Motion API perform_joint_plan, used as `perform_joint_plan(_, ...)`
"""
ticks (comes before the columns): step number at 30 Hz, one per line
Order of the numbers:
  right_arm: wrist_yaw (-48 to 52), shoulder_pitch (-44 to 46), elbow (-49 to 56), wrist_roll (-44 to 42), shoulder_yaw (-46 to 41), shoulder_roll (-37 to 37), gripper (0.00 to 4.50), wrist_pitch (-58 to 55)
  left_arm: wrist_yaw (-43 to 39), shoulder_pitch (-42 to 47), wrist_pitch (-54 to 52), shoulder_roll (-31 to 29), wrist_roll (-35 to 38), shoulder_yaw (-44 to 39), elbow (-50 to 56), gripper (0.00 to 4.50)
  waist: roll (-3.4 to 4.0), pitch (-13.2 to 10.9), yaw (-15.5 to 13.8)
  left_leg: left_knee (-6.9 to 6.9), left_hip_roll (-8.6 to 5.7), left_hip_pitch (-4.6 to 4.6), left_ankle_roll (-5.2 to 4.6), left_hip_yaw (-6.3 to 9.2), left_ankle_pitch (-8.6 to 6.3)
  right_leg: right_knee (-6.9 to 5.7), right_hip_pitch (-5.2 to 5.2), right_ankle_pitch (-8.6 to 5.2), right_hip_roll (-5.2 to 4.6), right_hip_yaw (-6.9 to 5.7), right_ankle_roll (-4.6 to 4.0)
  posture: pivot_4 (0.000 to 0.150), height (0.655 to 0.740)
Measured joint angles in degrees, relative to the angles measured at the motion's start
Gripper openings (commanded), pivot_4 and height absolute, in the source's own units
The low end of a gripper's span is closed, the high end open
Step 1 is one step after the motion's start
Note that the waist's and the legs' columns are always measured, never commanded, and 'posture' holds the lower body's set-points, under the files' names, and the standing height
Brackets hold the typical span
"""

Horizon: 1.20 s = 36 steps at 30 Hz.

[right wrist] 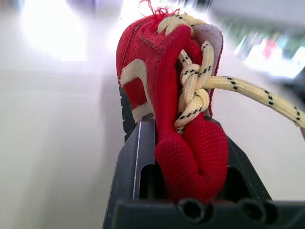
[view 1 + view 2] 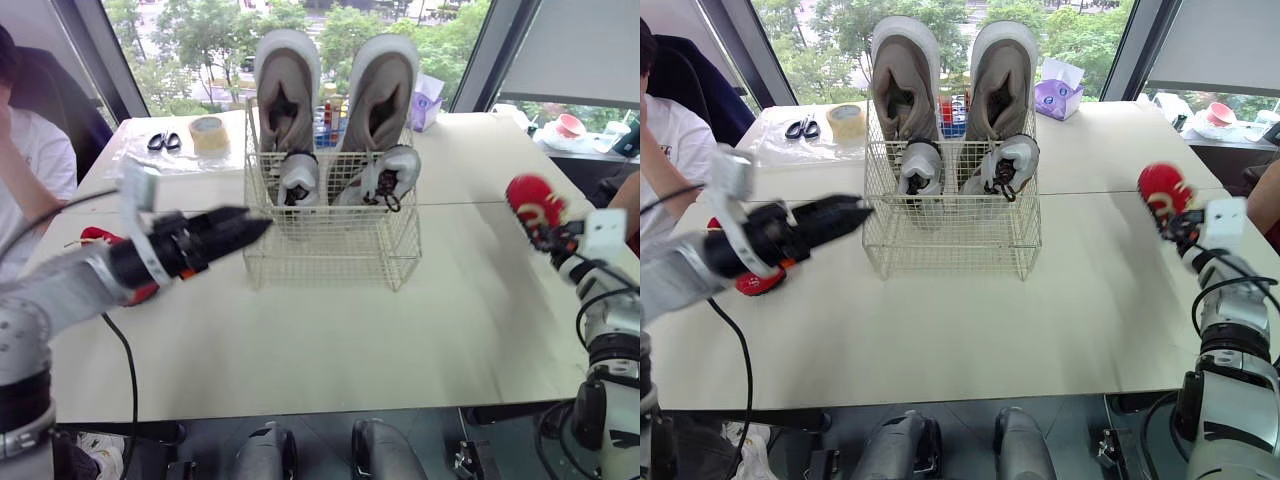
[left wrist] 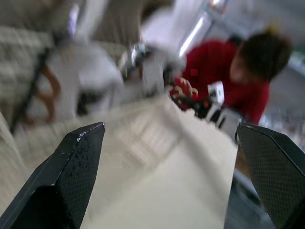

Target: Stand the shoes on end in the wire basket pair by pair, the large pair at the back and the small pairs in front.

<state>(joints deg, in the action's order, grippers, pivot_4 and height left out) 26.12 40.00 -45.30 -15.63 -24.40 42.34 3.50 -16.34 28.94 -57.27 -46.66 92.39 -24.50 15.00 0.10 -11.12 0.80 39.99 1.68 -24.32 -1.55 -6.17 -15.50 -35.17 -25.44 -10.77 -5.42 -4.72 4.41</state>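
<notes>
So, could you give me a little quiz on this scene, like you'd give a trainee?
1. True or false: the right gripper is shut on a red shoe.
2. How many shoes stand in the wire basket? A) two B) four C) six
3. Fill in: the second red shoe lies on the table on the robot's ___ side.

Key: 1 true; 2 B; 3 left.

No legible text anywhere
</notes>
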Motion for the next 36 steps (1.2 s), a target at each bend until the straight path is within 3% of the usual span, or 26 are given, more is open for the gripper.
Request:
perform_joint_plan(3, 2.1, 11.5, 15.2, -5.6, -0.1, 2.1, 0.93, -2.3, 2.1, 10.1, 2.2, -0.9, 2.8, -1.8, -9.5, 4.5, 0.48, -0.3, 0.3, -0.1, 0.01, 0.01, 0.05, -0.04, 0.03, -0.12, -0.13, -0.02, 0.05, 0.07, 0.03, 0.15, 0.74)
perform_joint_plan(5, 7.3, 21.0, 25.8, -9.1, 3.1, 3.8, 0.93, -4.6, 2.4, 15.7, 2.8, -1.2, 3.4, -1.8, -13.6, 4.5, 0.38, -0.2, 0.1, -0.42, 0.06, 0.1, 0.21, 0.03, 0.11, -0.05, -0.14, -0.05, 0.25, 0.02, 0.03, 0.15, 0.74)
perform_joint_plan(9, 18.5, 28.2, 39.7, -12.7, 12.8, 2.6, 0.93, -8.4, 1.5, 22.9, 2.5, -1.1, 3.6, -1.5, -19.8, 4.5, -0.85, 0.3, -0.1, -0.92, 0.19, 0.34, 0.5, 0.13, 0.2, 0.07, 0.08, -0.17, 0.48, -0.09, -0.17, 0.15, 0.74)
perform_joint_plan(16, 30.6, 29.2, 37.8, -3.3, 27.2, -1.0, 0.93, -0.7, -4.6, 31.2, 0.0, -1.1, 3.2, -0.4, -21.6, 4.5, -0.94, 0.2, -0.6, -0.74, -0.16, 0.24, 0.26, 0.07, 0.15, 0.09, 0.06, -0.17, -0.09, -0.03, -0.15, 0.15, 0.74)
perform_joint_plan(28, 35.3, 32.2, 34.9, 2.0, 28.8, -4.8, 0.93, 9.2, -12.1, 34.1, -2.5, 1.7, -4.9, 5.1, -24.6, 4.5, -0.93, 0.2, -0.1, -0.75, -0.08, 0.26, 0.4, 0.09, 0.22, 0.02, 0.02, -0.18, 0.0, -0.07, -0.12, 0.15, 0.74)
perform_joint_plan(31, 35.8, 32.1, 35.2, 2.8, 29.5, -5.3, 0.88, 9.9, -16.0, 35.1, -2.4, 2.3, -8.8, 6.9, -25.2, 3.71, -0.93, 0.2, 0.0, -0.76, -0.08, 0.26, 0.4, 0.06, 0.22, 0.03, 0.02, -0.18, 0.0, -0.07, -0.12, 0.15, 0.74)
perform_joint_plan(36, 35.9, 31.7, 35.4, 4.3, 29.8, -5.3, 0.88, 10.1, -20.3, 35.3, -3.1, 3.6, -12.0, 7.7, -26.2, 1.27, -0.92, 0.2, 0.0, -0.76, -0.06, 0.26, 0.4, 0.06, 0.22, 0.03, 0.0, -0.18, 0.0, -0.06, -0.12, 0.15, 0.74)
